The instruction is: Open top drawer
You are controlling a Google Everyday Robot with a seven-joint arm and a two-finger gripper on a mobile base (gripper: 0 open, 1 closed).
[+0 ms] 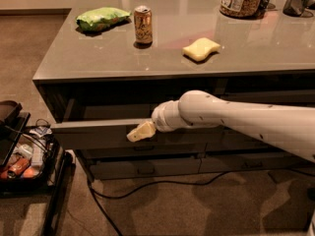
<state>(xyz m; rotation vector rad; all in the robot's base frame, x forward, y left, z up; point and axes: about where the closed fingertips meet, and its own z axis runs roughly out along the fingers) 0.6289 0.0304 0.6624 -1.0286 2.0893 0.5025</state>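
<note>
The top drawer [93, 133] stands partly pulled out beneath the desk [98, 58]. The end effector [141, 131] touches its front, at 6 o'clock from the can [143, 24]; whether spread or pinching, I cannot tell.

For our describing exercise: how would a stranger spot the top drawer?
Find the grey counter. Just under its top, the top drawer juts out, with the gripper at its front. The lower drawers sit shut.
</note>
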